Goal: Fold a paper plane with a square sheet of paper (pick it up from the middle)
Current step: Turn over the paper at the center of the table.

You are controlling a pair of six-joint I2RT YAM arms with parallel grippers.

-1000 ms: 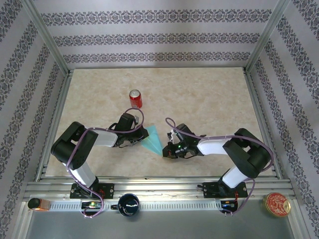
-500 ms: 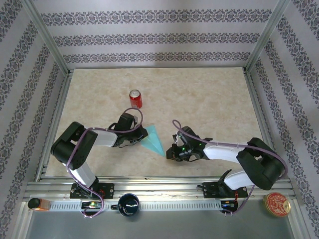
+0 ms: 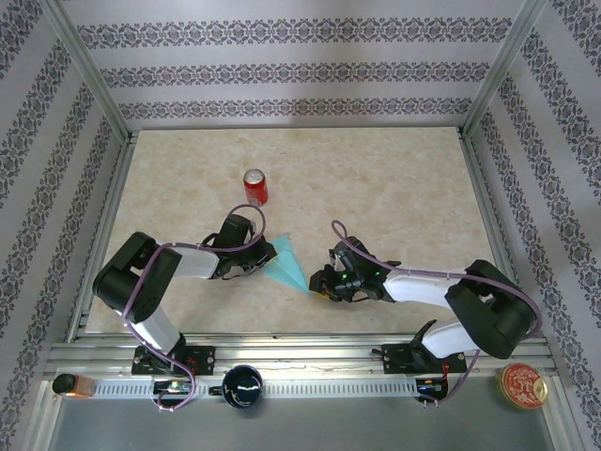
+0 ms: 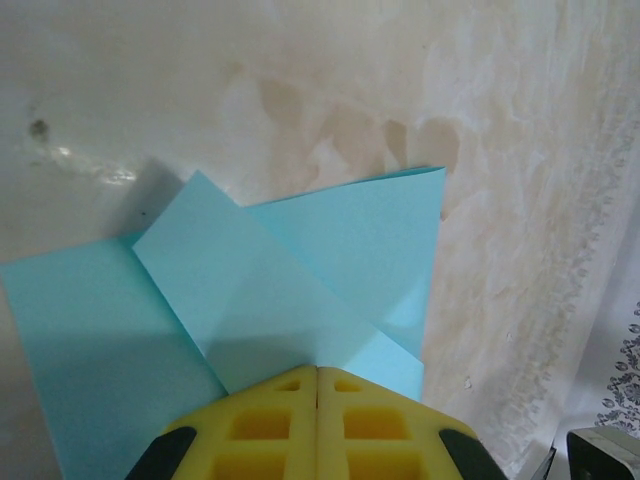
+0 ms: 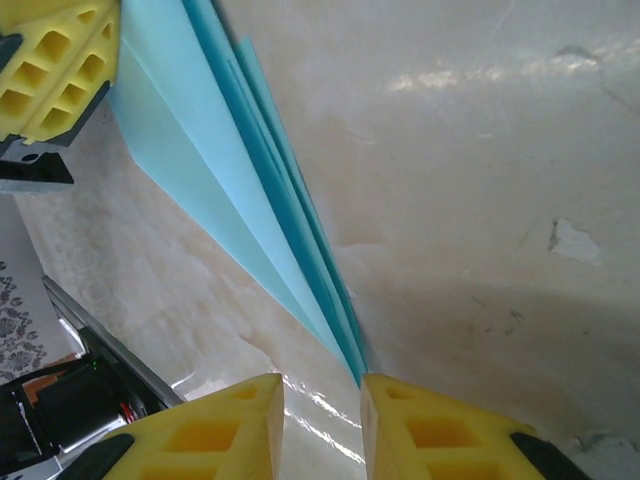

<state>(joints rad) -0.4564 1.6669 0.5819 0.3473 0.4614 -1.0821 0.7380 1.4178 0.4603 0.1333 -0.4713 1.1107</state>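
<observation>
The turquoise paper plane lies on the table as a slim folded dart, its point toward the near right. My left gripper is shut on its wide back end; in the left wrist view the yellow fingertips meet on the overlapping paper flaps. My right gripper is open at the dart's point. In the right wrist view the layered paper runs down to a tip right beside the right-hand finger, with the gripper gap mostly over bare table.
A red soda can stands upright behind the left gripper. A dark mug, a round tin and a small orange item sit on the near rail. The left gripper's fingers appear at the right wrist view's top left.
The right arm's elbow has swung out to the right and dropped low. Its gripper has stayed by the dart's point. The left gripper and the paper have barely shifted.
</observation>
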